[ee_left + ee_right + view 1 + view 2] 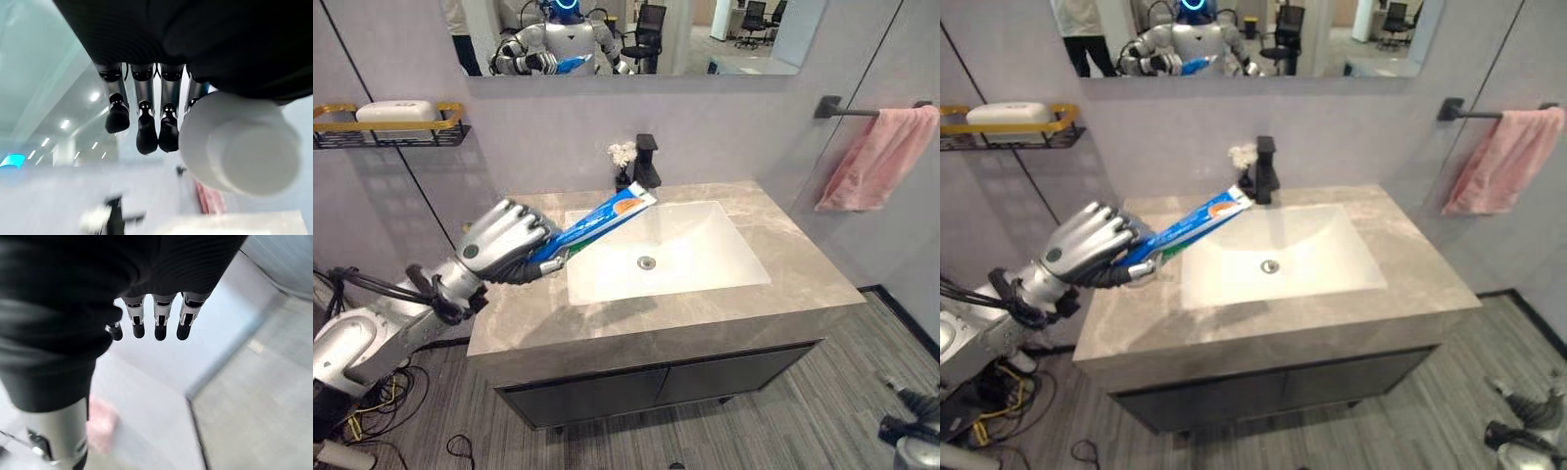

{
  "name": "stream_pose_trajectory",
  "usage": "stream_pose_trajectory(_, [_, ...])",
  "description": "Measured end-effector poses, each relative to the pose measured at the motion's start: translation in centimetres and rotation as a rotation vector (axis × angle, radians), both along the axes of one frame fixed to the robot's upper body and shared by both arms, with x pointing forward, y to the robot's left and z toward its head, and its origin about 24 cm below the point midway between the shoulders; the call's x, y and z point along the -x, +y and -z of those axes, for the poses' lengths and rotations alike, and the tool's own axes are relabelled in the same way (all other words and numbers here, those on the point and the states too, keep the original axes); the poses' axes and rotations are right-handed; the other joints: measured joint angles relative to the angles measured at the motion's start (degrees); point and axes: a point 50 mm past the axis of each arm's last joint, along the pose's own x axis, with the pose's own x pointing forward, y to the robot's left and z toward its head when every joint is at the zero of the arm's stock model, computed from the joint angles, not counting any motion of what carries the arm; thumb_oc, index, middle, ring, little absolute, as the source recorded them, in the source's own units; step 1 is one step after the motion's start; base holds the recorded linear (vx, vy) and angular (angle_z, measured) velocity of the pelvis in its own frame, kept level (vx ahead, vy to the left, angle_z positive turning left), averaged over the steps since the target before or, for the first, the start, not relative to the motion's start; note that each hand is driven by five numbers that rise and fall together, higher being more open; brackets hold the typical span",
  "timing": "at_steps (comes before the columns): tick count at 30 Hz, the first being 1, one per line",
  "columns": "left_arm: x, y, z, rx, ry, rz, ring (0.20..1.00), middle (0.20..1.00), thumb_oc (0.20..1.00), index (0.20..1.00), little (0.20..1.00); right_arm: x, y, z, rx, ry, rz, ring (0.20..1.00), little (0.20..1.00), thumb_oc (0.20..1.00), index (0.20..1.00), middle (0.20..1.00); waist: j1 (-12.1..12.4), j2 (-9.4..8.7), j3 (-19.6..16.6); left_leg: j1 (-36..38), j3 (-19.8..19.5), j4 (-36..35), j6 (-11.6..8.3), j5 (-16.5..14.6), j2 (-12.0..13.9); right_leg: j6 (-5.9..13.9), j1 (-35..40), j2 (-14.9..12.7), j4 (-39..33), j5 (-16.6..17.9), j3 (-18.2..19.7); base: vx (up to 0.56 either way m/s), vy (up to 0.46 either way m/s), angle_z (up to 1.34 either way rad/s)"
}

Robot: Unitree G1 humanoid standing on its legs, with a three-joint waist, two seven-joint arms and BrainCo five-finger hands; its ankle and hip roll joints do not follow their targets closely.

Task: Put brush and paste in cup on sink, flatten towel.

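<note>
My left hand [509, 240] is shut on a blue toothpaste tube [602, 220] above the left part of the grey stone counter [803, 274]. The tube slants up over the white sink basin [705, 245], its flat orange-and-white end pointing at the black faucet [647, 162]. Its white cap [239, 147] shows close beside my curled fingers [146, 132] in the left wrist view. A pink towel [881, 157] hangs bunched on a dark bar [847, 111] on the right wall. My right hand [160, 320] hangs low at the right, fingers straight, holding nothing.
A small dark vase of white flowers [623, 166] stands left of the faucet. A gold wire shelf [386, 132] with a white soap bar [396, 111] is fixed to the left wall. A mirror [636, 39] hangs above the counter.
</note>
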Motion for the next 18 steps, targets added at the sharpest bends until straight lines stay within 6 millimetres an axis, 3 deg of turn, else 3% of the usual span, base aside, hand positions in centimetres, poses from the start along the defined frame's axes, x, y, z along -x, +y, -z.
stream_pose_trajectory(2, [-0.1,-0.1,-1.5,-0.042,-0.109,0.000,0.200,0.200,0.200,0.200,0.200,-2.5,0.5,-5.2,0.297,-0.038,-0.121,1.000,1.000,1.000,1.000,1.000,-0.9,0.39,-0.2,0.8,0.7,0.0,0.35,-0.2,0.1,-0.06,0.6,0.0,0.0,0.0,0.2,0.01,0.019,-0.11])
stream_pose_trajectory(4, [-0.1,-0.3,-2.6,-0.047,-0.170,0.013,0.200,0.200,0.200,0.200,0.200,-3.2,0.4,-7.5,0.394,-0.054,-0.125,1.000,1.000,1.000,1.000,1.000,-0.8,0.46,-0.3,0.9,0.6,0.0,0.41,-0.4,0.0,-0.20,0.9,0.0,0.0,-0.3,0.2,-0.01,0.010,-0.02])
stream_pose_trajectory(6, [-0.2,-0.3,-4.4,-0.126,-0.254,0.005,0.200,0.200,0.200,0.200,0.200,-5.9,3.5,-11.3,0.450,-0.251,-0.239,1.000,1.000,1.000,1.000,1.000,-1.2,0.79,-0.3,0.9,0.9,0.0,0.41,-0.4,0.1,-0.15,0.6,0.0,0.0,-0.2,0.7,-0.01,0.010,-0.09])
stream_pose_trajectory(8, [-0.2,-0.9,-7.3,-0.132,-0.380,0.026,0.200,0.200,0.200,0.200,0.200,-9.5,7.6,-14.2,0.460,-0.420,-0.506,1.000,1.000,1.000,1.000,1.000,-1.1,0.75,-0.4,1.0,1.1,0.0,0.31,-0.5,0.1,-0.03,0.5,0.1,0.0,-0.2,1.0,-0.01,0.004,-0.04])
stream_pose_trajectory(11, [0.0,-1.5,-9.0,-0.124,-0.460,0.054,0.200,0.200,0.200,0.200,0.200,-11.0,9.9,-13.6,0.306,-0.463,-0.683,1.000,1.000,1.000,1.000,1.000,0.4,0.36,-0.7,0.9,0.9,0.0,0.32,-0.2,0.1,-0.25,0.3,0.4,0.0,0.0,0.8,0.00,0.003,0.01])
stream_pose_trajectory(14, [-0.2,-1.8,-9.2,-0.144,-0.466,0.061,0.200,0.200,0.200,0.200,0.200,-12.6,12.5,-11.2,0.024,-0.471,-0.839,1.000,1.000,1.000,1.000,1.000,2.0,0.11,-0.7,0.7,0.7,0.3,0.11,0.0,0.0,-0.28,0.3,0.3,0.0,0.0,0.5,-0.02,0.000,0.02])
stream_pose_trajectory(15, [-0.6,-1.9,-9.2,-0.153,-0.458,0.051,0.200,0.200,0.200,0.200,0.200,-13.5,14.1,-10.4,-0.155,-0.509,-0.898,1.000,1.000,1.000,1.000,1.000,2.4,-0.19,-0.7,0.8,0.9,0.3,0.07,0.0,0.1,-0.32,0.3,0.4,0.0,0.0,0.2,0.00,0.000,0.00])
stream_pose_trajectory(18, [-1.3,-2.2,-9.4,-0.149,-0.455,0.042,0.200,0.200,0.200,0.200,0.200,-15.2,18.9,-9.3,-0.432,-0.532,-1.093,1.000,1.000,1.000,1.000,1.000,3.0,-0.61,-0.3,0.5,0.7,0.3,-0.04,0.0,0.3,-0.43,0.2,0.4,0.0,0.0,0.1,0.00,0.005,0.03])
